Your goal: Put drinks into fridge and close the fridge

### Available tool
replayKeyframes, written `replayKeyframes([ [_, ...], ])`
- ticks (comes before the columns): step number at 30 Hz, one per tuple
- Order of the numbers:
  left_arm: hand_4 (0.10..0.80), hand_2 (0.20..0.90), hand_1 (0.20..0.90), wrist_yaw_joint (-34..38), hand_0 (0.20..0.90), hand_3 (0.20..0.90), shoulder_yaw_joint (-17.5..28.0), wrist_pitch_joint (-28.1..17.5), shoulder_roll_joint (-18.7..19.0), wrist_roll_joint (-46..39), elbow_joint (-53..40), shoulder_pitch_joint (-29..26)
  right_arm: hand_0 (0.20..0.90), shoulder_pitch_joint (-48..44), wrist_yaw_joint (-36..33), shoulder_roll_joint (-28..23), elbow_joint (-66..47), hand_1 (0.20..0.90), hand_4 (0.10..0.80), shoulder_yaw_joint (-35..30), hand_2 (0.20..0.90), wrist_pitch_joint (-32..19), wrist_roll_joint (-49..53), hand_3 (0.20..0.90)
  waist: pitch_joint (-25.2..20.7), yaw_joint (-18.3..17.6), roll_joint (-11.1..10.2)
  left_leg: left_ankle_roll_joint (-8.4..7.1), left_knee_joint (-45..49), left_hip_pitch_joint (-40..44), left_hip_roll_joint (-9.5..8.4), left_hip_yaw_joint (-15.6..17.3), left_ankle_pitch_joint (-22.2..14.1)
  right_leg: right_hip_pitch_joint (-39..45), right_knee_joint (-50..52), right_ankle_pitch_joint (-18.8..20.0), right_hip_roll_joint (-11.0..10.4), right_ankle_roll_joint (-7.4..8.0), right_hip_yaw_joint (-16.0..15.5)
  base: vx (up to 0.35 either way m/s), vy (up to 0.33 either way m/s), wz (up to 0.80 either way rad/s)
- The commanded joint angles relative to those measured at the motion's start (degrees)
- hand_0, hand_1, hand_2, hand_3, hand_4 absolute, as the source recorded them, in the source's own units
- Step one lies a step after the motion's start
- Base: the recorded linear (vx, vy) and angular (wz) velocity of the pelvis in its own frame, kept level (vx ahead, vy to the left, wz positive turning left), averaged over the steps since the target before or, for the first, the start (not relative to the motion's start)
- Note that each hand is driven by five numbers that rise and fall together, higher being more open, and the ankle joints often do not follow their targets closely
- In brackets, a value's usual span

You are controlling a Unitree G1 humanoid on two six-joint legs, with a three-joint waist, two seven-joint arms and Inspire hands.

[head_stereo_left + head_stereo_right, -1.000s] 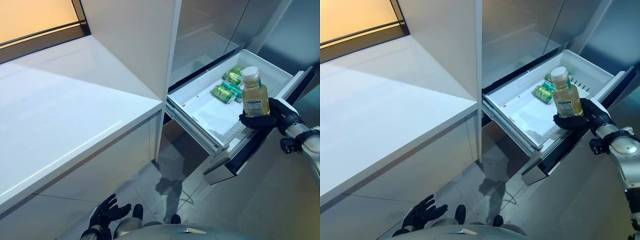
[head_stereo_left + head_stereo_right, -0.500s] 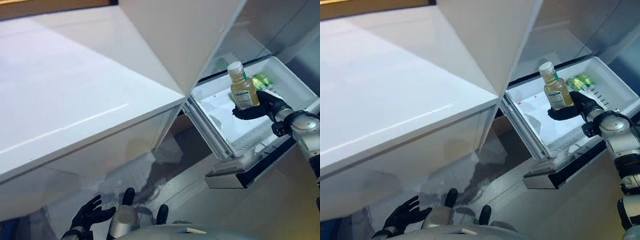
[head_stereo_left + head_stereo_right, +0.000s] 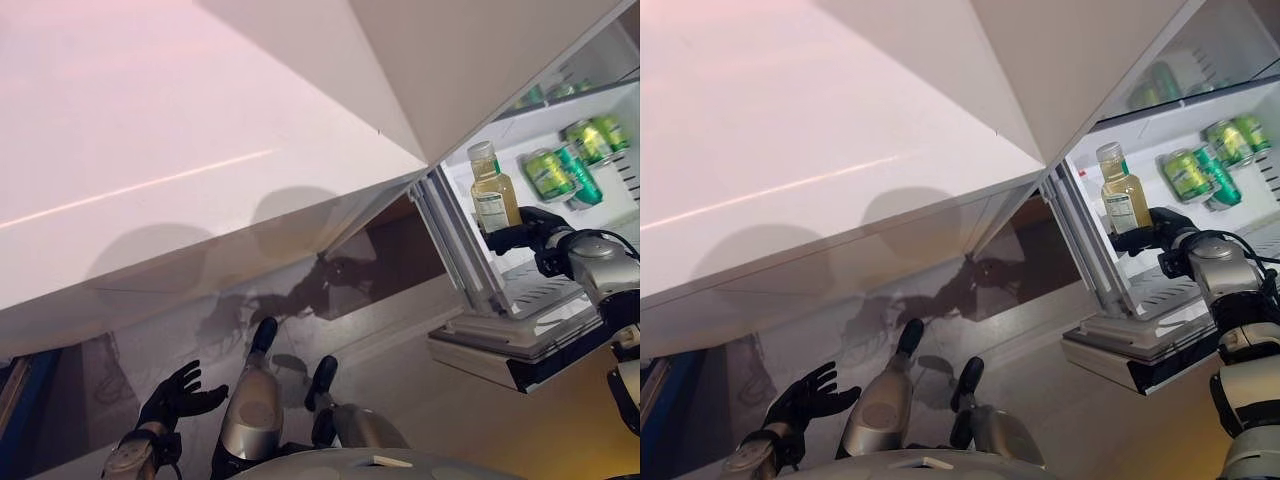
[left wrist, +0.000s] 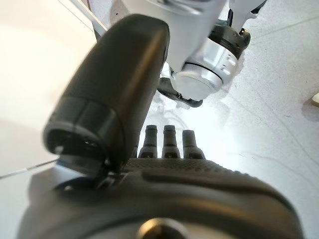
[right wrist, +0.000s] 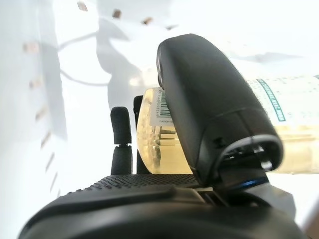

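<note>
The right hand (image 3: 528,228) is wrapped round the bottle (image 3: 492,192), upright over the open drawer (image 3: 520,320), near the cans (image 3: 552,172). Best to lower it straight down onto bare drawer floor short of the cans, then let go (keeping it level). The left hand (image 3: 178,394) hangs slack-fingered, well below the drawer. Since half a second ago the camera has swung; the bottle now sits deeper over the drawer.

You can't see the lower part of the bottle (image 3: 492,190): the right hand (image 3: 528,231) covers it, and the thumb (image 5: 212,109) hides its middle up close. The green cans (image 3: 562,168) are near the picture's edge, their print too small to read
</note>
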Motion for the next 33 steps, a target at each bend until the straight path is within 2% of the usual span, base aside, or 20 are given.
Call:
replayKeyframes([
  [1,0.800,0.900,0.900,2.4,0.900,0.900,-2.1,4.8,3.9,-4.7,-3.2,-0.8,0.300,-16.5,-0.6,-6.4,1.7,0.300,0.100,1.8,0.300,0.3,-0.5,0.200,-4.6,0.6,0.5,3.00,2.0,-1.6,-2.38,0.6,-4.7,-5.3,3.5,4.3,1.7,1.64,1.4,-0.060,0.025,-0.01],
  [4,0.800,0.900,0.900,3.2,0.900,0.900,-2.8,8.1,5.3,-8.2,-2.7,-5.5,0.300,-20.1,2.1,-6.9,4.8,0.300,0.100,4.7,0.300,0.9,-1.6,0.200,-3.6,-0.3,0.8,3.08,1.8,-3.1,-2.16,1.4,-4.3,-7.0,3.6,4.6,1.8,1.46,1.6,-0.124,0.047,-0.04],
  [7,0.800,0.900,0.900,3.8,0.900,0.900,-3.6,9.4,5.7,-9.9,-2.2,-8.0,0.300,-21.2,4.1,-6.7,6.4,0.300,0.100,6.8,0.300,0.6,-4.6,0.200,-2.7,-0.7,1.1,3.07,1.7,-3.8,-2.23,1.9,-4.0,-7.9,3.7,4.7,1.7,1.31,1.6,-0.085,0.042,-0.17],
  [12,0.800,0.900,0.900,3.9,0.900,0.900,-4.0,10.7,6.1,-10.1,-1.5,-10.3,0.300,-22.9,6.3,-6.2,8.6,0.300,0.100,9.6,0.300,1.1,-8.4,0.200,-2.2,-0.7,1.0,2.90,2.2,-4.4,-2.22,2.3,-3.9,-8.2,3.9,4.7,1.5,1.28,1.3,-0.007,-0.001,-0.01],
  [15,0.800,0.900,0.900,3.9,0.900,0.900,-4.5,11.4,6.4,-9.8,-0.2,-11.9,0.300,-25.2,10.5,-5.4,12.5,0.300,0.100,11.7,0.300,1.7,-12.8,0.200,-2.0,-0.3,0.9,2.76,2.4,-4.5,-2.17,2.4,-3.9,-8.2,4.0,4.7,1.2,1.36,0.8,0.007,-0.028,0.00],
  [24,0.800,0.900,0.900,3.3,0.900,0.900,-4.3,11.8,7.0,-8.2,2.0,-13.6,0.300,-28.5,21.8,-3.4,21.5,0.300,0.100,14.6,0.300,7.5,-23.7,0.200,-1.8,1.3,0.8,2.47,2.6,-4.6,-2.16,2.0,-3.5,-7.8,4.2,4.6,0.9,1.41,-0.3,0.029,-0.038,0.05],
  [33,0.800,0.900,0.900,2.0,0.900,0.900,-3.1,11.9,8.1,-6.0,2.2,-13.1,0.300,-27.1,25.7,-1.9,25.4,0.300,0.100,13.9,0.300,11.2,-28.6,0.200,-1.4,3.2,0.5,2.40,2.7,-4.9,-2.24,1.0,-3.3,-7.4,4.0,4.7,0.7,1.59,-1.4,0.037,-0.056,0.06],
])
